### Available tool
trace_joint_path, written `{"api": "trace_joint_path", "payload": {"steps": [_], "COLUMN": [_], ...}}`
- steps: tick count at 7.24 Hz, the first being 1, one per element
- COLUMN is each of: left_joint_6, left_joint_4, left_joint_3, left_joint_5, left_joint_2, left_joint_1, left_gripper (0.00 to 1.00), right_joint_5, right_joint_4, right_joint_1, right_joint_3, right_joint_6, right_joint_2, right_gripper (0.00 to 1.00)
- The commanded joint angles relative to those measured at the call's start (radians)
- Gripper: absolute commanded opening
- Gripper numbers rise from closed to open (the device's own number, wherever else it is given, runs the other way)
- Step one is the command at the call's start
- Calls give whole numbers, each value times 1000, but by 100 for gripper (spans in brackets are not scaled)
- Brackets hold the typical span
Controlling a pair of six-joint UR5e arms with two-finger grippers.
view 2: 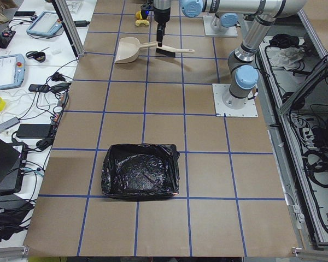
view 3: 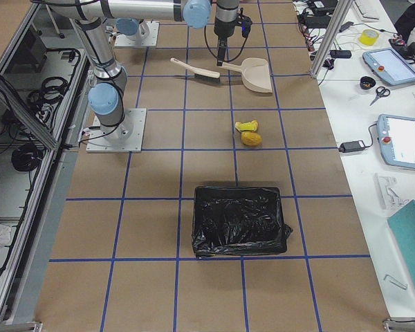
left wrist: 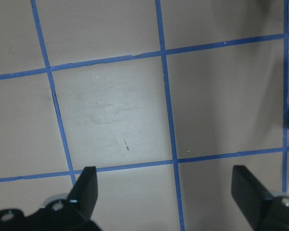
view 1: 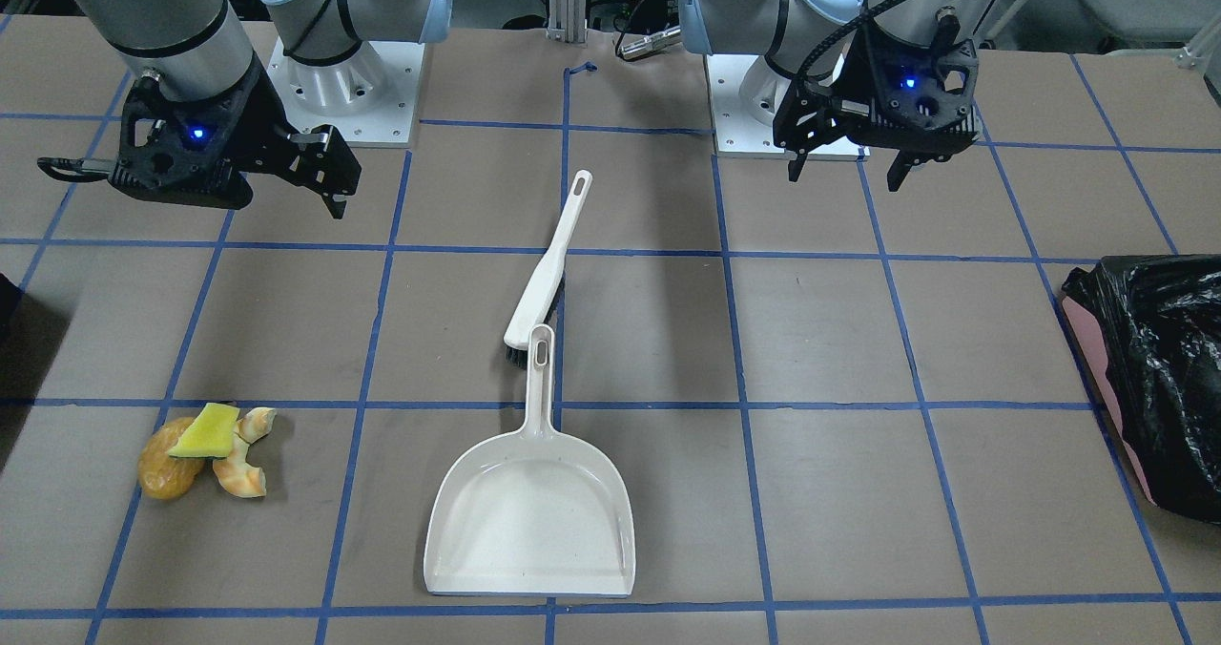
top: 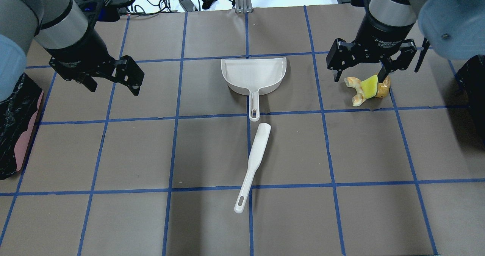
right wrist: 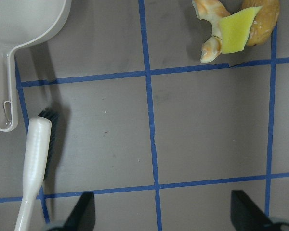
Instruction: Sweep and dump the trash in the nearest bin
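The trash [top: 365,89] is a small pile on the brown table: a yellow sponge piece, an amber lump and pale peel pieces. It also shows in the front view [view 1: 205,449] and the right wrist view [right wrist: 236,29]. My right gripper [top: 359,77] hangs open and empty above the table, just on the robot's side of the pile. My left gripper [top: 113,83] is open and empty over bare table on the other side [left wrist: 166,197]. The bin [top: 471,93] shows as a dark corner at the right edge. It shows whole in the exterior right view [view 3: 238,221].
A white dustpan [top: 254,76] lies mid-table with its handle toward the robot. A white brush [top: 254,165] lies just behind the handle. A pink bin with a black bag [top: 15,127] stands at the table's left end. Blue tape lines grid the table.
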Motion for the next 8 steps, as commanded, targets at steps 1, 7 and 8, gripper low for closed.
{"api": "trace_joint_path", "payload": {"steps": [1,7,8], "left_joint_6": [0,0,0], "left_joint_4": [0,-3,-3], "left_joint_3": [-2,-3,-3], "left_joint_5": [-2,-2,-2], "left_joint_2": [0,2,2], "left_joint_1": [-1,-1,-1], "left_gripper": [100,100,100], "right_joint_5": [-9,-21,-23], "right_joint_4": [12,-68,-69], "right_joint_1": [0,3,5], "right_joint_3": [2,3,3], "right_joint_6": [-5,9,9], "right_joint_2": [-2,3,4], "right_gripper": [100,100,100]}}
